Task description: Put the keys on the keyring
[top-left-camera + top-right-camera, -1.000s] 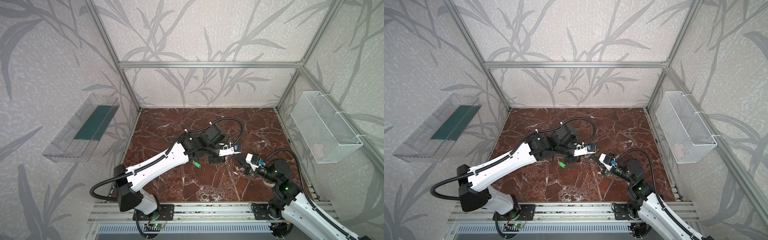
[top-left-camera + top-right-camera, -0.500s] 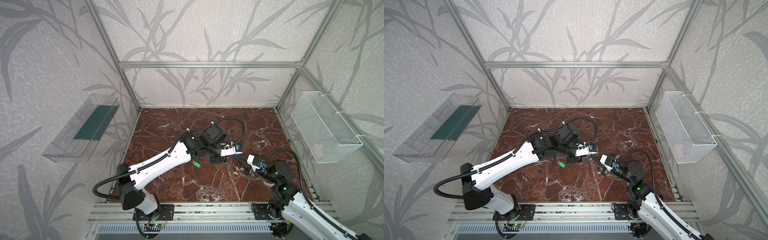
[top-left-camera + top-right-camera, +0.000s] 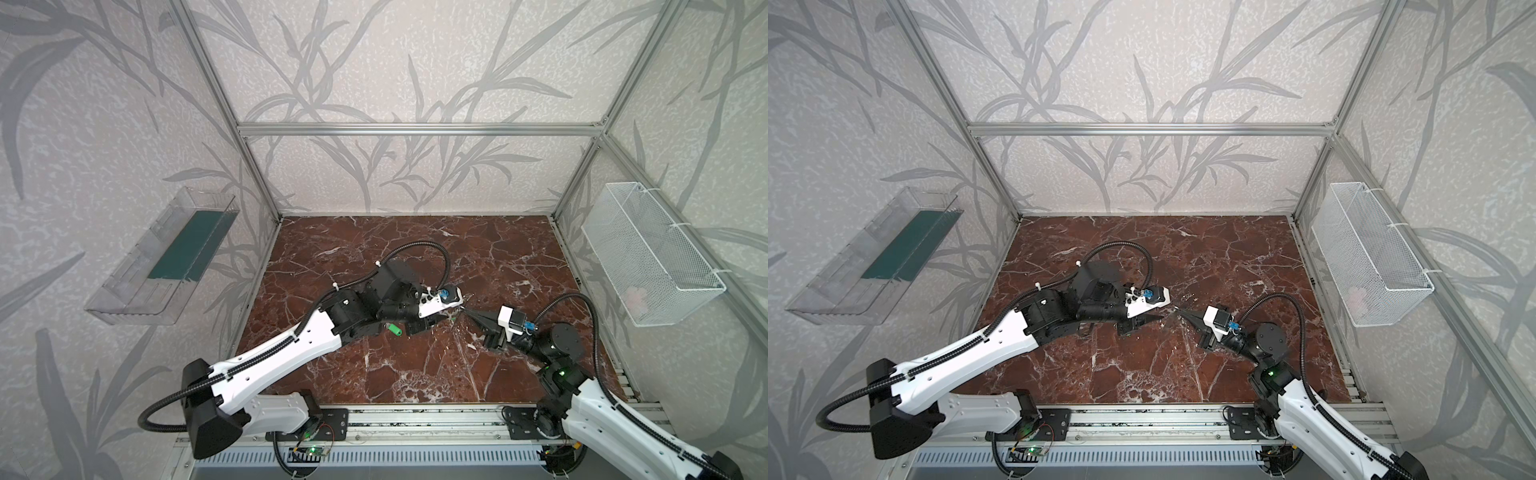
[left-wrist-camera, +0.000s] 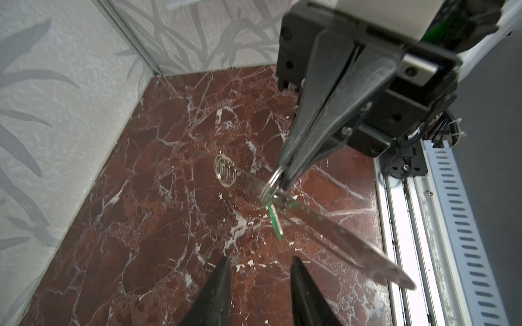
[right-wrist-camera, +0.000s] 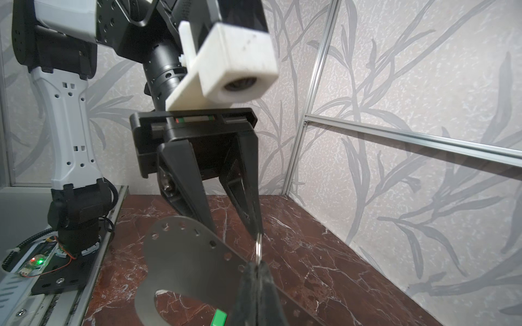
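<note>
The right gripper is pinched tight on a small metal ring that joins a green key tag to the grey keyring plate, held above the marble floor. The left gripper has its fingers apart, holding nothing. Another green key tag lies on the floor by the left arm, a white wire basket holds something pale, and a clear wall tray holds a dark green sheet.

A: Light: even, diffuse, bright; soft shadows beneath both arms.
B: Wrist views: near gripper fingers blurred, metal plate soft-edged (walls bow towards corners).
</note>
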Available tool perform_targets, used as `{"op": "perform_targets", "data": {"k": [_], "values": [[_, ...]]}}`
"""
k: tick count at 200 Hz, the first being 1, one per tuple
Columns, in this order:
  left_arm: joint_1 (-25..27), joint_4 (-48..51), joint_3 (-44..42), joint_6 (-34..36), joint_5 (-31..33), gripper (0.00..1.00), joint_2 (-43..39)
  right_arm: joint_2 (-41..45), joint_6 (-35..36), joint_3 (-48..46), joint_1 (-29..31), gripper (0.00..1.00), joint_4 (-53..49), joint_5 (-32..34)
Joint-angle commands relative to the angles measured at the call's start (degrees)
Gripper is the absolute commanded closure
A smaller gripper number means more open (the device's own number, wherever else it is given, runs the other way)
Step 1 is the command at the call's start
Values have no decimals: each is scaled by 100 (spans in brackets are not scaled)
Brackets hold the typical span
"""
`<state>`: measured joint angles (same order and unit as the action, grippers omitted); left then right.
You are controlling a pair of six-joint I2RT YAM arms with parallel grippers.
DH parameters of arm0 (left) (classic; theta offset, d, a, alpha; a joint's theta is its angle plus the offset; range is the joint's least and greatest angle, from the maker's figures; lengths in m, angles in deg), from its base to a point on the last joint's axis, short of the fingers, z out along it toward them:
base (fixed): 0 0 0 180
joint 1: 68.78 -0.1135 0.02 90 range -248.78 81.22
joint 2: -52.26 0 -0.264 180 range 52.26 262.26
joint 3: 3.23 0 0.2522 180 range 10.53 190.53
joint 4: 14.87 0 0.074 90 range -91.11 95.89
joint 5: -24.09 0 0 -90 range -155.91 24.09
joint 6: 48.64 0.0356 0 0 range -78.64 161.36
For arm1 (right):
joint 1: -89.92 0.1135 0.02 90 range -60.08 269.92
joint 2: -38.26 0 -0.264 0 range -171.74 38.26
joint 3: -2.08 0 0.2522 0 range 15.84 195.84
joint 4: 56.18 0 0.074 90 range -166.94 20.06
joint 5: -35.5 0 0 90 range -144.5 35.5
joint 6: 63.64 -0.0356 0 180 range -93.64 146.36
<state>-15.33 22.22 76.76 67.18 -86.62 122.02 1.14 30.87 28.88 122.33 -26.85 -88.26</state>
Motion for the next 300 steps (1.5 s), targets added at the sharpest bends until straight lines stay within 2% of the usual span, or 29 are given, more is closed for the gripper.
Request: {"op": "perform_targets", "data": {"k": [1, 42, 94, 126, 148, 182, 187, 201, 221, 252, 300], "values": [[-27, -797, -114, -51, -404, 65, -163, -36, -218, 127, 30, 100, 446, -285], [-28, -964, -208, -25, -644, 69, -140, -15, -314, 246, 30, 100, 312, -428], [-32, -967, -192, 37, -754, 78, -42, 91, -356, 312, 39, 100, 112, -518], [-37, -860, -103, 98, -875, 79, 70, 100, -364, 344, 45, 100, 98, -535], [-35, -812, -76, 116, -962, 84, 121, 107, -368, 366, 47, 100, 72, -549], [-37, -743, 43, 180, -1111, 100, 180, 95, -360, 401, 47, 100, -108, -493], [-37, -673, 96, 201, -1079, 100, 192, 115, -345, 407, 50, 97, -272, -412], [-29, -182, 406, 348, -796, 100, 312, 310, -99, 461, 47, 86, -785, -65], [11, 1050, 1222, 586, -340, 100, 682, 704, 451, 656, 47, 79, -1858, 434], [230, 2640, 2466, 868, 313, 100, 1363, 984, 843, 916, 55, 79, -2724, 693], [454, 3900, 3877, 941, 712, 100, 2183, 814, 763, 929, 79, 79, -2528, 596]]}}
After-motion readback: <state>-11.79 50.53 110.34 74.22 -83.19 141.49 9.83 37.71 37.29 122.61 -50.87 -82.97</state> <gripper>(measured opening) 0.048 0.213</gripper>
